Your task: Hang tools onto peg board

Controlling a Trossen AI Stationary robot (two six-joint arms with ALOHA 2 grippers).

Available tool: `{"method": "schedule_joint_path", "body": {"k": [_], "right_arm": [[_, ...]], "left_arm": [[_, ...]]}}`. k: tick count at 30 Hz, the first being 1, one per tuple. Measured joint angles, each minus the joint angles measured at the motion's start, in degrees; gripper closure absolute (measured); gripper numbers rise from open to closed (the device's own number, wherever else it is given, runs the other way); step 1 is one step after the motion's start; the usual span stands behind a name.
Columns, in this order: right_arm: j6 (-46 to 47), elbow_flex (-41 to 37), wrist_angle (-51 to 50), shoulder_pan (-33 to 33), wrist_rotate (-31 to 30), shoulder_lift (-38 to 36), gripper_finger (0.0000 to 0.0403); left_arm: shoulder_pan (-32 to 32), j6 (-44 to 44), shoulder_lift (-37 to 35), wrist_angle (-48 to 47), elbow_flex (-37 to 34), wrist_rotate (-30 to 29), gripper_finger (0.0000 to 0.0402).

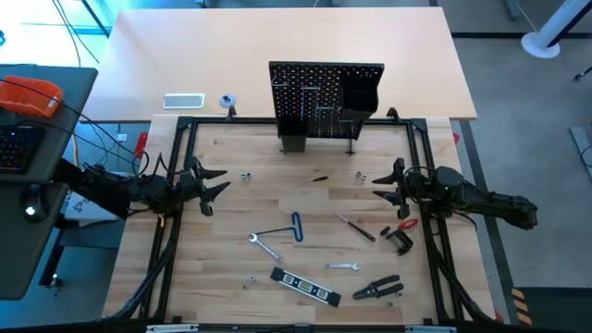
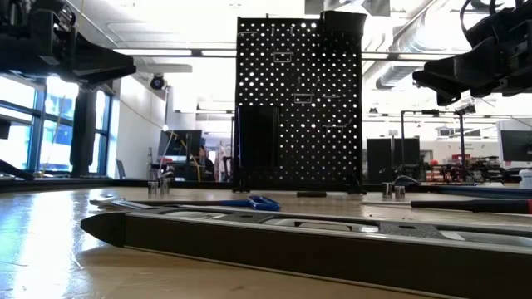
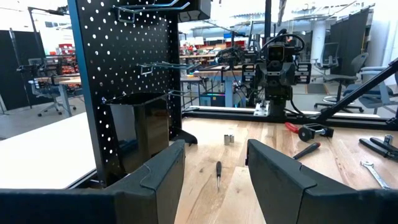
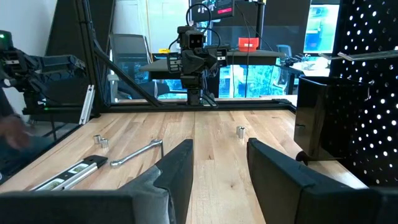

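Observation:
The peg board (image 1: 326,102) stands upright at the table's far edge, with hooks and a black box bin (image 3: 140,127) on it. The tools lie flat on the wooden table: a blue-handled bent key (image 1: 294,227), silver wrenches (image 1: 266,246) (image 1: 342,266), screwdrivers (image 1: 356,227) (image 1: 319,178), a black level (image 1: 305,287), black-handled pliers (image 1: 379,289) and a red-and-black clamp (image 1: 400,236). My left gripper (image 1: 215,183) hovers open at the table's left side, pointing level toward the middle. My right gripper (image 1: 381,183) hovers open at the right side, facing it. Nothing is between either pair of fingers.
A white tray (image 1: 183,101) and a small tape roll (image 1: 228,101) lie to the left of the board on the pale table. Small metal sockets (image 1: 246,175) (image 1: 361,175) stand near each gripper. A black frame (image 1: 176,231) borders the wooden table. A small dark screwdriver lies on the wood between the grippers.

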State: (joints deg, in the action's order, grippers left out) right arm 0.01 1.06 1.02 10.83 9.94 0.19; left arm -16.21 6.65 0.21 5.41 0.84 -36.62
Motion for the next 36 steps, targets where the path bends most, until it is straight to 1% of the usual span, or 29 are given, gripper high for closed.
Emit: {"method": "schedule_joint_path", "body": {"k": [18,21,24,26,29,31,34,36], "right_arm": [[0.0,0.0,0.0,0.0,0.0,0.0,0.0256],[0.0,0.0,0.0,0.0,0.0,0.0,0.0256],[0.0,0.0,0.0,0.0,0.0,0.0,0.0256],[0.0,0.0,0.0,0.0,0.0,0.0,0.0256],[0.0,0.0,0.0,0.0,0.0,0.1,0.0256],[0.0,0.0,0.0,0.0,0.0,0.1,0.0256],[0.0,0.0,0.0,0.0,0.0,0.1,0.0256],[0.0,0.0,0.0,0.0,0.0,0.2,0.0256]], "left_arm": [[0.0,-0.5,0.0,0.0,0.0,0.0,0.0234],[0.1,-0.9,0.0,1.3,0.0,0.0,0.0234],[0.1,-5.8,0.0,5.9,0.0,3.1,0.0234],[0.1,-6.8,0.1,7.8,0.0,4.0,0.0234],[0.2,-7.1,0.6,11.6,0.0,0.0,0.0234],[0.2,-6.7,0.7,15.2,0.0,-0.4,0.0234],[1.0,-2.1,1.4,28.6,-0.1,0.2,0.0234],[1.4,1.8,1.7,38.9,0.0,3.5,0.0234]]}}
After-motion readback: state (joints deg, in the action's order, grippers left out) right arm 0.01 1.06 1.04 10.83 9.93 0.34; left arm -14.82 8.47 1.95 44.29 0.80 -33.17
